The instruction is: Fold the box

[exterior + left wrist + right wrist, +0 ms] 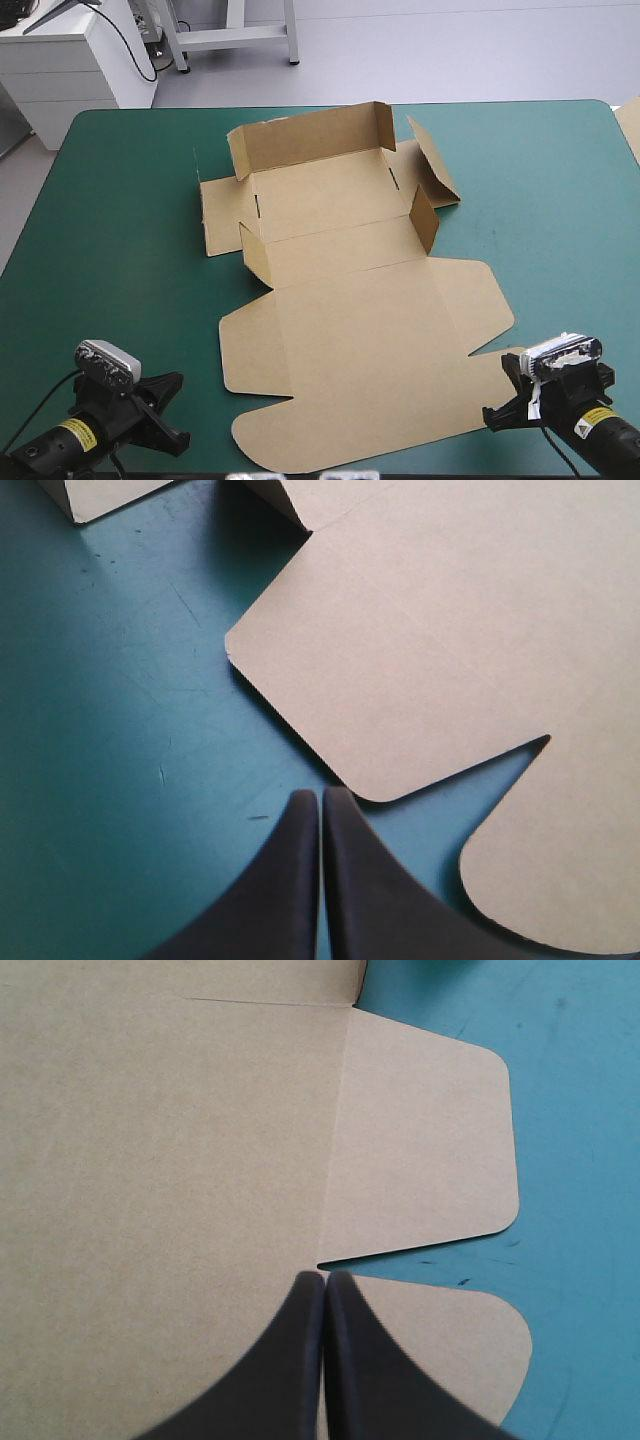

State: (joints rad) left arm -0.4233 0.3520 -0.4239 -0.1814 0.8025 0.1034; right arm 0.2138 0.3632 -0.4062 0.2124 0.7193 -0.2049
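Brown box (340, 300) is lying mid-table on the teal-green cover (110, 260), partly set up. Far wall (310, 135) is standing upright with both end tabs bent forward. Left side panel (225, 215) is lying flat, and the right one (435, 165) is looking tilted. Two short tabs are standing at the ends of the middle panel (340, 250). Lid (370, 360) is lying flat and reaching toward the near edge, with rounded flaps sticking out on both sides.

Left gripper (172, 410) is sitting at the near-left corner, clear of the board and pointing at the lid. Its wrist view is showing the black fingers (290, 890) pressed together into one point, gripping nothing. The tips are hanging over bare cover, just beside the rounded corner of the lid's left flap (400, 680).

Right gripper (505, 392) is sitting at the near-right corner, at the lid's edge. Its fingers (370, 1370) are also pinched into one arch with nothing between them. The tips are hovering over the board, right at the inner end of the slit under the right flap (425, 1140). Can't tell whether they are touching it.

More board (630, 125) is poking in at the table's right edge.
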